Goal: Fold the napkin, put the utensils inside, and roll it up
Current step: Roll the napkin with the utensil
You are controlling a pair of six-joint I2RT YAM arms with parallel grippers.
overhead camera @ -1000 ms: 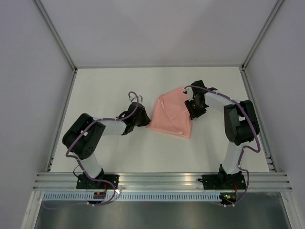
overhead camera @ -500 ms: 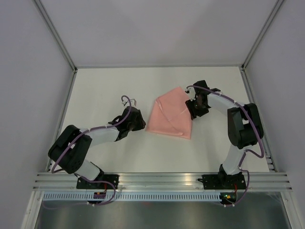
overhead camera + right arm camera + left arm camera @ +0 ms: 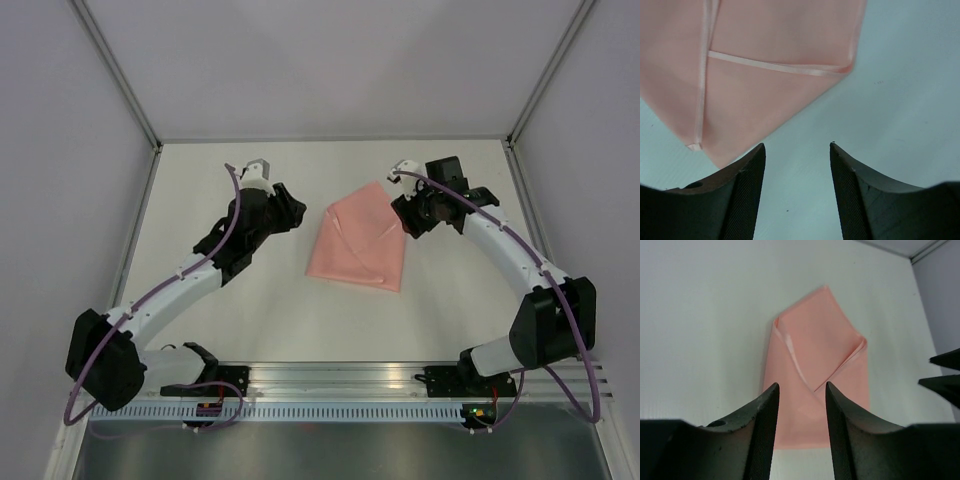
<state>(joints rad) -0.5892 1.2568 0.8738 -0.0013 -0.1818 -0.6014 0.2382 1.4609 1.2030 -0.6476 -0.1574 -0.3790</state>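
Observation:
The salmon-pink napkin (image 3: 360, 242) lies folded flat on the table, with two flaps crossing over its upper half. In the left wrist view the napkin (image 3: 820, 355) sits just beyond my left gripper (image 3: 801, 387), whose jaws stand apart with nothing between them. My left gripper (image 3: 297, 211) hovers off the napkin's left edge. My right gripper (image 3: 407, 217) is at the napkin's upper right edge. Its jaws are open over bare table (image 3: 797, 147), with the napkin's corner (image 3: 755, 65) just ahead of them. No utensils are in view.
White walls and metal frame rails (image 3: 130, 100) enclose the white table (image 3: 220, 310). The right gripper's fingertips (image 3: 945, 375) show at the right edge of the left wrist view. The arm bases sit on the near rail (image 3: 340, 378).
Both grippers have opened and drawn back from the napkin. The left arm has stretched out and risen well above the table. The napkin lies still.

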